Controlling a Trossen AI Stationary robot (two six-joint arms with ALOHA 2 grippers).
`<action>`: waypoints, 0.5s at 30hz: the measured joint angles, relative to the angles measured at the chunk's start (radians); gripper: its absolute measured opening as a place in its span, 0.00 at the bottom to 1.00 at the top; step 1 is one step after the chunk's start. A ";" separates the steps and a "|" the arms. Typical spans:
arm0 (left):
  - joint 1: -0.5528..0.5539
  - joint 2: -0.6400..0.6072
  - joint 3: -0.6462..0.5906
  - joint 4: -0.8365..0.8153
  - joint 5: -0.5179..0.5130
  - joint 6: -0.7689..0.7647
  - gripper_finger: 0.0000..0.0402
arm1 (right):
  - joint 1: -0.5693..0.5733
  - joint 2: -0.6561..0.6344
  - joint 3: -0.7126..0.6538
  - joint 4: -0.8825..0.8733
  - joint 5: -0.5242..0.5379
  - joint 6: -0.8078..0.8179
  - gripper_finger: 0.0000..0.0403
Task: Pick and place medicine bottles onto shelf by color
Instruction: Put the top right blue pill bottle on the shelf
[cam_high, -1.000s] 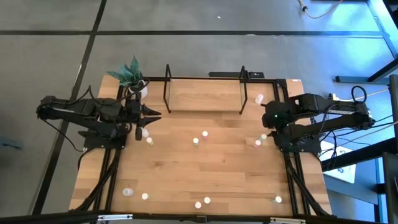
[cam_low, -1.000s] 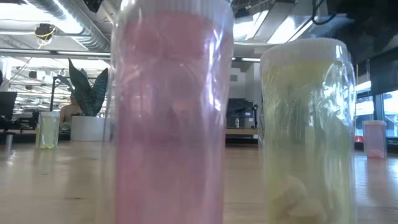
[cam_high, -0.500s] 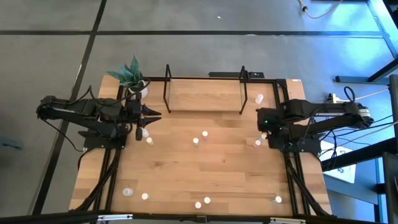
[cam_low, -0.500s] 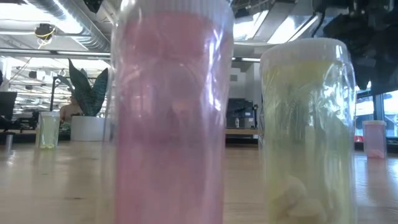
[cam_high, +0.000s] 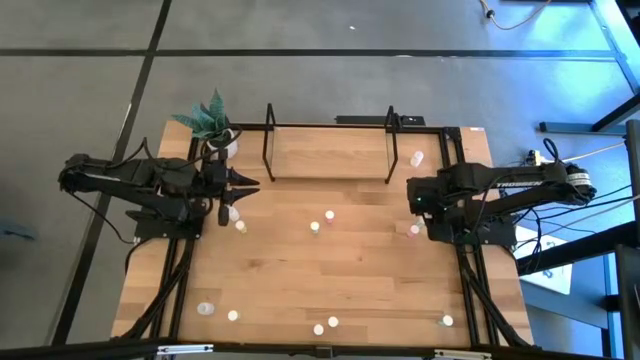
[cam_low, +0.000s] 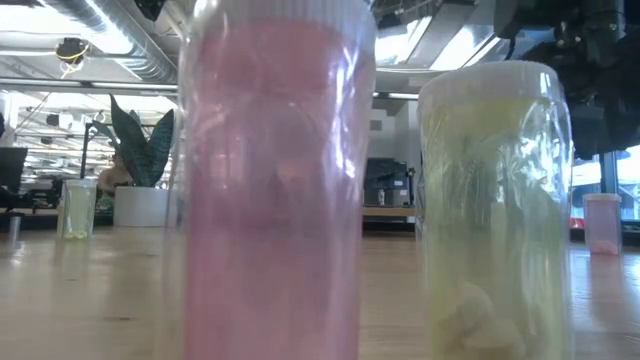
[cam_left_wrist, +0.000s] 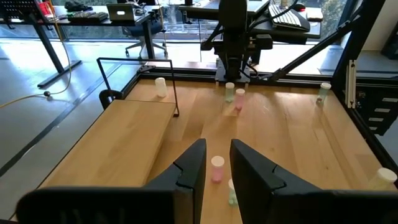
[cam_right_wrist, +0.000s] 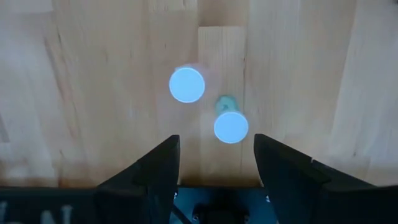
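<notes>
Start at the left: your left gripper (cam_high: 247, 184) has not moved in the last second. It waits near the plant pot (cam_high: 226, 145), fingers a narrow gap apart and holding nothing, with a pink bottle (cam_left_wrist: 216, 168) and a greenish one just beyond its tips.

The shelf (cam_high: 328, 150) at the far middle of the table (cam_high: 330, 280) has no bottle on its board, so sorting has hardly begun. Loose bottles lie scattered mid-table and along the near edge.

On the right is the change: your right gripper (cam_high: 414, 195) has come down lower and now looks straight down on two bottles (cam_right_wrist: 187, 84) standing close together, one of them greenish (cam_right_wrist: 231, 126). Its fingers are about half open, empty, framing the greenish one. I'd judge a pick here is next; watch that you don't knock its neighbour.
</notes>
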 joint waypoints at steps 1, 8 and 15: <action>0.000 0.000 0.000 0.000 0.000 0.000 0.17 | 0.000 0.003 0.000 0.000 0.000 0.000 0.51; 0.001 0.004 0.000 0.008 -0.002 0.000 0.17 | 0.000 0.009 0.000 0.000 0.000 0.000 0.51; 0.019 0.049 0.000 0.011 -0.022 -0.008 0.17 | 0.000 0.009 0.001 0.000 0.000 0.000 0.51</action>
